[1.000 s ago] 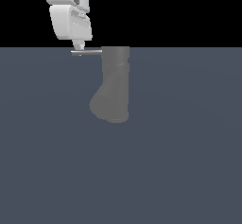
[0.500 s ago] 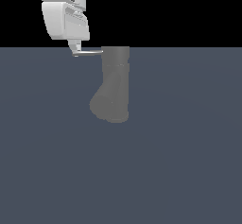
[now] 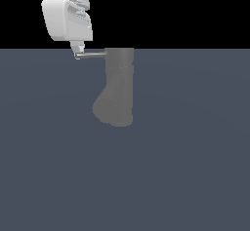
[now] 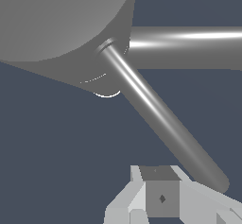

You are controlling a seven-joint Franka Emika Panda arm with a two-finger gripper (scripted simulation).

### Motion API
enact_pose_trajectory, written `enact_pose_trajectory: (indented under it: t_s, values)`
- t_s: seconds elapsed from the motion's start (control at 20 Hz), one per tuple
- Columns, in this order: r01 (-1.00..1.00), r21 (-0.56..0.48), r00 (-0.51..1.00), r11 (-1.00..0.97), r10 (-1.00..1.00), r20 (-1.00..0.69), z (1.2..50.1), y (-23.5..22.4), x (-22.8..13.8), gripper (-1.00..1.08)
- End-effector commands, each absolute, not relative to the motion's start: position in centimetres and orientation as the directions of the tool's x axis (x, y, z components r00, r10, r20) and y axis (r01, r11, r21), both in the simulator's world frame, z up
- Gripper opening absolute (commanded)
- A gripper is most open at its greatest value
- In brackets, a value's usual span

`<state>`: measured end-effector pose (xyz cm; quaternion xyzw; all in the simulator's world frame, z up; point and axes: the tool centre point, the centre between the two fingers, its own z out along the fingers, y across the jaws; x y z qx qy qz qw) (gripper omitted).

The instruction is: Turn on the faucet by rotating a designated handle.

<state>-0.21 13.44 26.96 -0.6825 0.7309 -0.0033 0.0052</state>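
Observation:
The faucet (image 3: 119, 86) is a dull grey chunky cylinder with a wider rounded end, standing on the dark floor. The handle (image 3: 93, 54), a thin grey rod, sticks out from its top toward the exterior view's left. My white gripper (image 3: 78, 51) hangs above the rod's free end, its fingertips touching or nearly touching it. The fingers look pressed together with nothing between them. In the wrist view the faucet (image 4: 61, 24) fills one corner and the handle (image 4: 156, 114) runs diagonally toward my gripper (image 4: 160, 204).
A thicker grey cylinder (image 4: 189, 48) also juts from the faucet body in the wrist view. A flat dark blue-grey floor (image 3: 195, 166) lies all around the faucet.
My gripper has shifted slightly toward the exterior view's left, staying at the rod's free end. The handle and faucet look almost unchanged.

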Motion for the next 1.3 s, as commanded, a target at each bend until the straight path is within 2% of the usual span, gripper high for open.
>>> enact_pose_trajectory:
  t_s: [0.0,1.15,1.25]
  values:
    - [-0.997,-0.006,-0.080,0.080,-0.997,0.001,27.0,12.1,-1.0,-1.00]
    - [-0.997,0.000,-0.081,0.081,-0.997,0.000,27.0,7.1,-6.6,-1.00]
    - [-0.998,-0.005,-0.065,0.065,-0.998,0.001,26.9,8.2,-6.3,-1.00]
